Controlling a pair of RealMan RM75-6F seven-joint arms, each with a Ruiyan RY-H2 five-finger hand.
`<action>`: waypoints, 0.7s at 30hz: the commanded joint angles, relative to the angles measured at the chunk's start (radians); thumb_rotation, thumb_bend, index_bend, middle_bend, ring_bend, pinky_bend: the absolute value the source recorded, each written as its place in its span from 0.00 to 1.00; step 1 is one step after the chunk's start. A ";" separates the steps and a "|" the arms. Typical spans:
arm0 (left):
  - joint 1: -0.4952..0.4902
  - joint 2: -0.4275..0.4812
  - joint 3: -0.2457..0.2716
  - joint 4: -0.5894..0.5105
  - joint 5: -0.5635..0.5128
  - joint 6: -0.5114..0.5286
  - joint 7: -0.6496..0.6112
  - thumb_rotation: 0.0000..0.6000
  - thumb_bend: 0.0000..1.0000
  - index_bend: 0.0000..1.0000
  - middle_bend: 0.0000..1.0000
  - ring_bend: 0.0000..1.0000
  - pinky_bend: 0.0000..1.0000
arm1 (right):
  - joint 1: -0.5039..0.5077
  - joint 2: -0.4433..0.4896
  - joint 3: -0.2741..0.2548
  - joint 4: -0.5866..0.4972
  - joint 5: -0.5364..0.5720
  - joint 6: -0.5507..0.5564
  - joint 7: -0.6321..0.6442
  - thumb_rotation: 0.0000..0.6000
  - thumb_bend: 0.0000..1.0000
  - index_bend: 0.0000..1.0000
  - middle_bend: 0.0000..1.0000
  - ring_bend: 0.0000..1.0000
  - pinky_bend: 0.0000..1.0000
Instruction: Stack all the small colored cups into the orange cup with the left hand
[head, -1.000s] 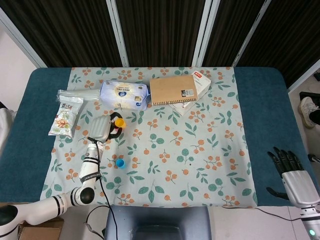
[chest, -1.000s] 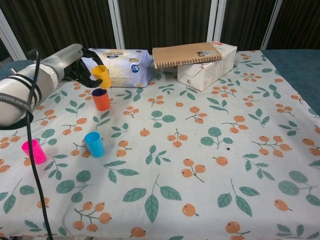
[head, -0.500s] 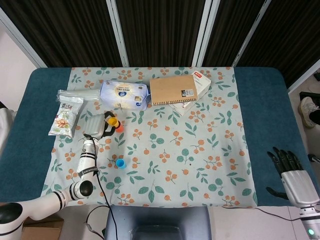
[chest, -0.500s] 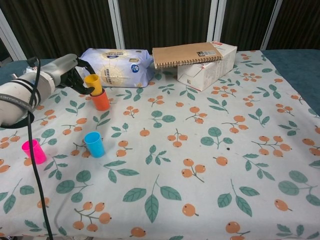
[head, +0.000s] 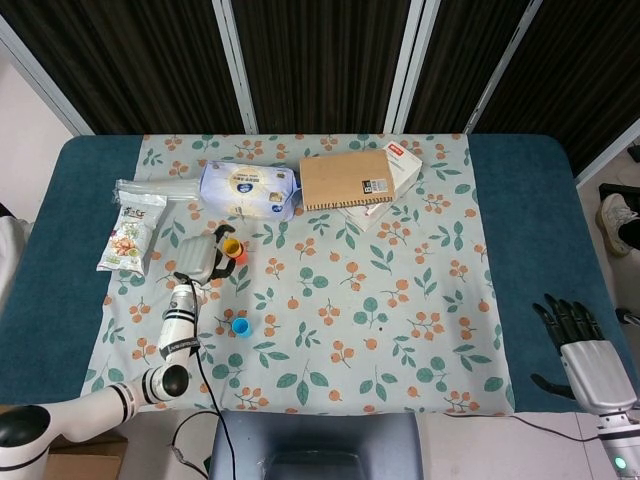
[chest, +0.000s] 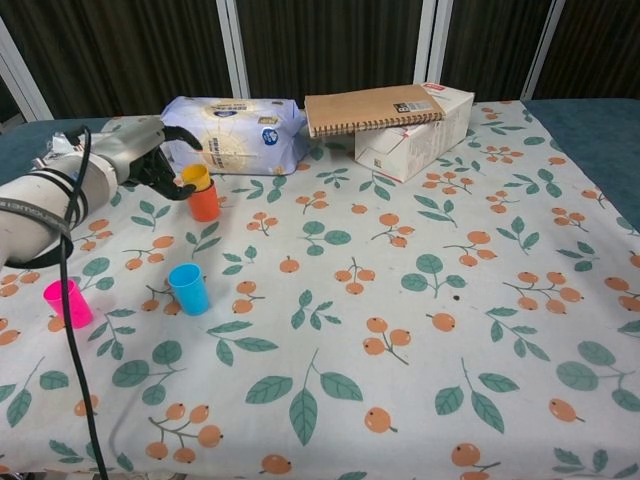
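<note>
The yellow cup (chest: 196, 177) (head: 231, 246) sits nested in the orange cup (chest: 204, 204) (head: 240, 256) on the left of the floral cloth. My left hand (chest: 143, 160) (head: 200, 257) is right beside them on their left. Its fingers are spread, one arching above the yellow cup and one low against its side, without a firm hold. The blue cup (chest: 188, 288) (head: 240, 326) stands alone nearer the front. The pink cup (chest: 67, 303) stands at the front left, seen only in the chest view. My right hand (head: 580, 345) is held empty over the table's front right corner.
A tissue pack (chest: 240, 130) lies just behind the orange cup. A brown notebook (chest: 375, 108) rests on a white box (chest: 425, 128) at the back. Snack bags (head: 130, 235) lie at the far left. A cable (chest: 66, 330) trails from my left arm past the pink cup.
The yellow cup has gone down into the orange cup, and my left hand's fingers have loosened and spread away from it. The right hand has not moved.
</note>
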 joint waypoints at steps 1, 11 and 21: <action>0.019 0.037 0.013 -0.079 0.032 0.032 0.004 1.00 0.37 0.00 1.00 1.00 1.00 | 0.000 0.000 0.000 0.000 0.001 0.000 0.000 1.00 0.21 0.00 0.00 0.00 0.00; 0.203 0.284 0.178 -0.570 0.265 0.198 -0.031 1.00 0.37 0.06 1.00 1.00 1.00 | 0.000 -0.001 -0.007 -0.003 -0.011 0.000 0.000 1.00 0.21 0.00 0.00 0.00 0.00; 0.273 0.250 0.321 -0.608 0.360 0.230 0.027 1.00 0.36 0.14 1.00 1.00 1.00 | 0.004 -0.003 -0.024 -0.005 -0.037 -0.009 -0.006 1.00 0.21 0.00 0.00 0.00 0.00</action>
